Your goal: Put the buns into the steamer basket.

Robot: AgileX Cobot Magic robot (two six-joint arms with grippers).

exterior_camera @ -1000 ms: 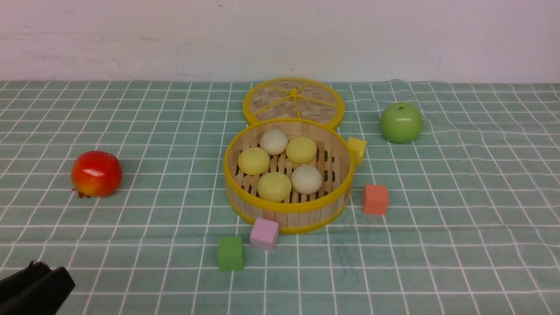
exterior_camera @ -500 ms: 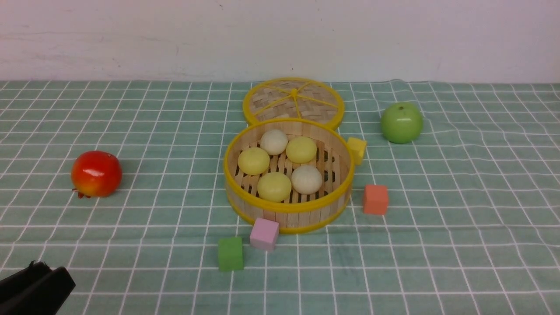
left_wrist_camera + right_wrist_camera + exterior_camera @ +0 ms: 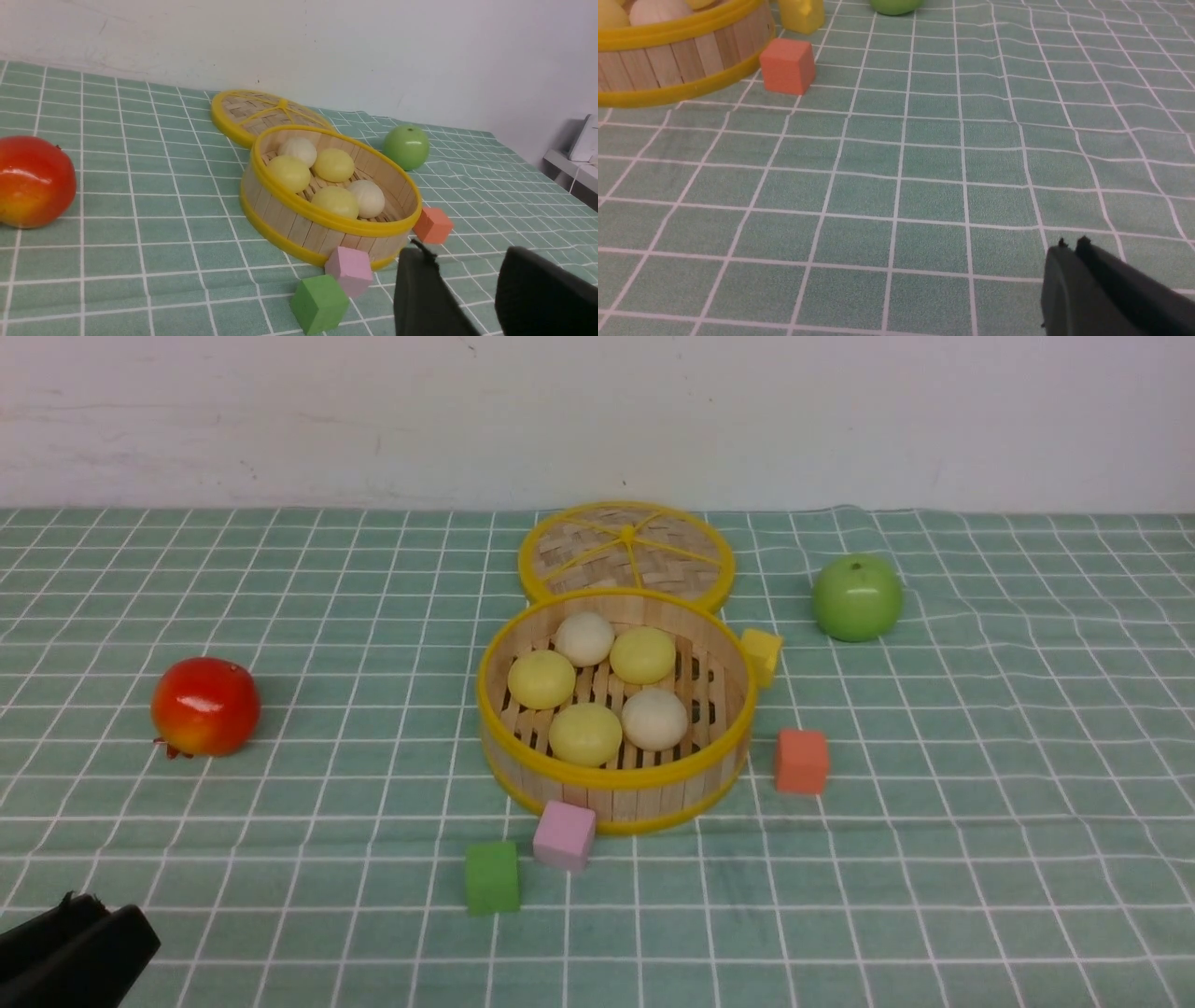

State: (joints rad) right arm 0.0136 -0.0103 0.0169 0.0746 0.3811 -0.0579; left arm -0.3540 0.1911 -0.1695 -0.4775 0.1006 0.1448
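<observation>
A round bamboo steamer basket is sitting in the middle of a green checked tablecloth, and all five buns, three pale yellow and two off-white, are resting on its slatted floor. The left gripper is hovering high at the near left corner with its jaws spread apart and nothing between them. The right gripper is hanging over bare cloth with its tips pressed together, empty. The task looks finished, so the likely risk is a stray arm movement. A pink cube is touching the basket's front wall, with a green cube just beside it; the left gripper swinging forward could be pushing these against the basket and jostling the buns.
</observation>
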